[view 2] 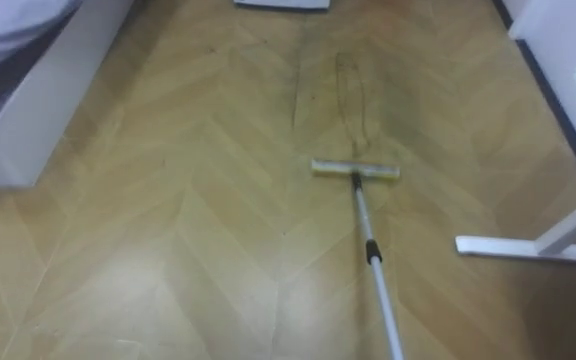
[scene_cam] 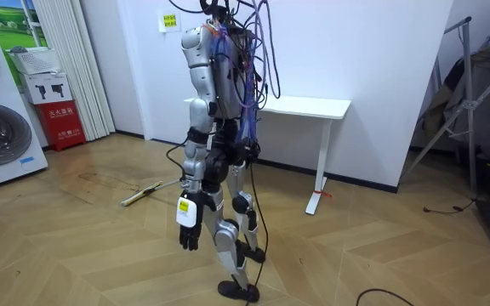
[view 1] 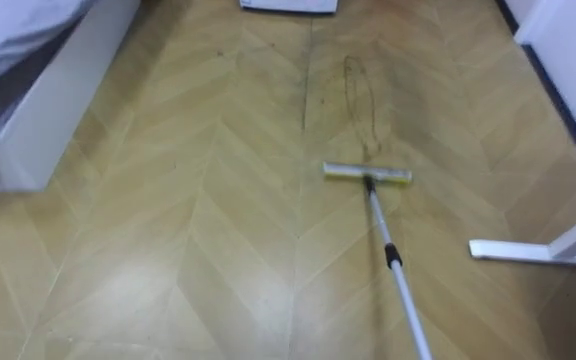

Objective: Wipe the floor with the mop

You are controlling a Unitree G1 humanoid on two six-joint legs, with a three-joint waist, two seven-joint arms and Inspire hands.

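The left hand is hanging, its fingers seemingly relaxed and empty, while the mop head is lying on the floor ahead of them.

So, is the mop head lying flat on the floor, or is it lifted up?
Flat down. The mop head lies flat on the wooden floor, and its handle runs toward the eye view's lower right.
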